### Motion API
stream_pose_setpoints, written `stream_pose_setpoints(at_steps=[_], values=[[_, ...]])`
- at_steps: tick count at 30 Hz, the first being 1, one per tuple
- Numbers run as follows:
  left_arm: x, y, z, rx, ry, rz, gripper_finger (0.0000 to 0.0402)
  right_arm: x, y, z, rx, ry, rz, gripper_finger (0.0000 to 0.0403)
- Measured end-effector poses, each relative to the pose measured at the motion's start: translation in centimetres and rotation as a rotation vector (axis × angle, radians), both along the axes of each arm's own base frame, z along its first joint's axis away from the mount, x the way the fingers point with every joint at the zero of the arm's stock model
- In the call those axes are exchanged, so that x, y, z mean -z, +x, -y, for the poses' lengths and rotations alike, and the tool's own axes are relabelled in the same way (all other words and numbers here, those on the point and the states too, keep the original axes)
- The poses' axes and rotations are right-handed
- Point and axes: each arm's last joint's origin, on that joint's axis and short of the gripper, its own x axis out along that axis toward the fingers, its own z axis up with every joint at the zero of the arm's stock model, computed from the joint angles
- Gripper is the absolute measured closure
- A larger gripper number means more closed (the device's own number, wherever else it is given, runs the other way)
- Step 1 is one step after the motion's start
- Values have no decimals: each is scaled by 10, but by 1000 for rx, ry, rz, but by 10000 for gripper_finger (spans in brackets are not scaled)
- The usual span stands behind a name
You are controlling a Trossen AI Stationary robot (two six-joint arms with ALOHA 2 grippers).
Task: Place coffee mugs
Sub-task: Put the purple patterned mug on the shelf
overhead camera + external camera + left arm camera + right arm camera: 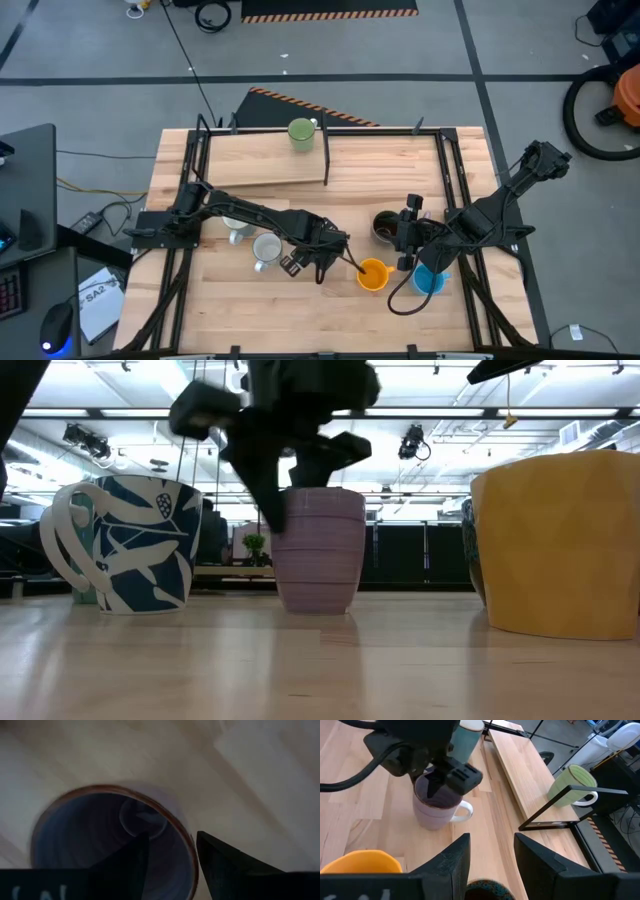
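A lilac mug (320,550) with a white handle (465,812) stands upright on its base on the wooden table. My left gripper (172,837) points down over it and is open. One finger (127,862) is inside the mug and the other (225,865) is outside, with the rim (192,865) between them. My right gripper (491,837) waits open toward the table's right, above a dark brown mug (386,228). An orange mug (372,275), a blue mug (428,281) and a white mug (266,249) stand near the lilac one. A green mug (301,132) stands on a raised board.
The raised wooden board (270,160) runs along the far left part of the table, ending in a black wire frame (570,807). A white mug with a blue leaf pattern (130,545) stands left of the lilac one in the low view. Black rails (452,180) edge the table.
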Motion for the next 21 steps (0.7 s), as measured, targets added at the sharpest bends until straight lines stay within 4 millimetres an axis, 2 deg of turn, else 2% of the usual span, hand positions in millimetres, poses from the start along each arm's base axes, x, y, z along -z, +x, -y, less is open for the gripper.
stream_pose_setpoints(at_steps=[8,21], values=[[-12,3,4,-365,-120,16,228,0,0,0,1,3,-5,245],[-13,6,11,-618,-146,72,228,0,0,0,1,4,-3,245]])
